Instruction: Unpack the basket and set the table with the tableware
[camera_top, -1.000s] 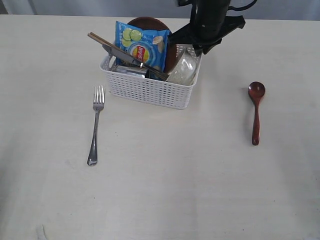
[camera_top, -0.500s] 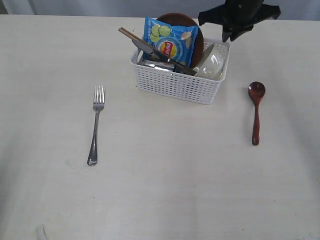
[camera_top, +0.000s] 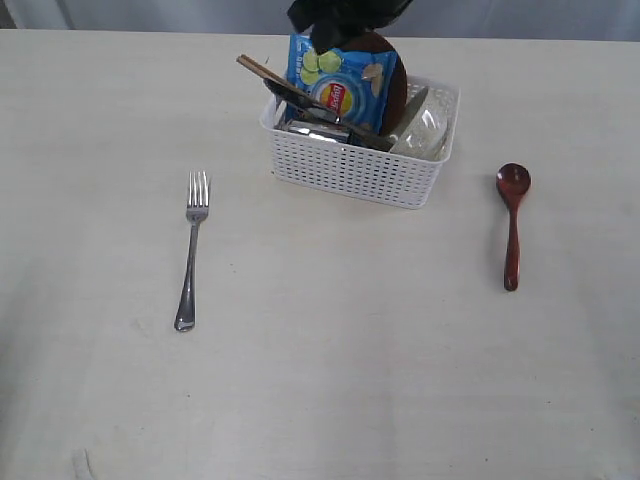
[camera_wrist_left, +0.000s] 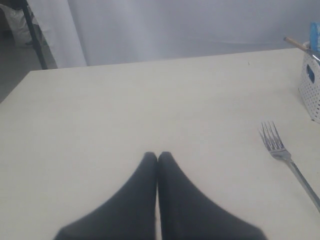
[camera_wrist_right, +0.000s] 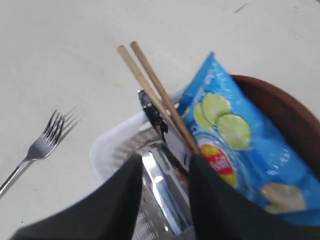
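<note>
The white basket (camera_top: 350, 170) stands at the back middle of the table (camera_top: 330, 350). It holds the brown chopsticks (camera_top: 262, 71), a knife (camera_wrist_right: 152, 113), a steel cup (camera_wrist_right: 167, 192), a round brown plate (camera_top: 396, 80) and a pale bowl (camera_top: 425, 128), along with a blue chip bag (camera_top: 345, 85). My right gripper (camera_wrist_right: 165, 160) hangs open over the basket's left end, its fingers well above the steel cup and holding nothing. The silver fork (camera_top: 190, 250) lies left of the basket and the wooden spoon (camera_top: 512, 225) right of it. My left gripper (camera_wrist_left: 158, 156) is shut and empty over bare table, with the fork (camera_wrist_left: 282, 152) beside it.
The right arm (camera_top: 340, 18) covers the top of the chip bag at the far edge of the exterior view. The basket's corner (camera_wrist_left: 312, 90) shows at the side of the left wrist view. Beyond the table's far edge hangs a pale curtain (camera_wrist_left: 175, 25).
The basket slid to the right with the right arm at its far corner. The arm then swung left and now hangs over the basket's left end. Fork and spoon stayed put.
</note>
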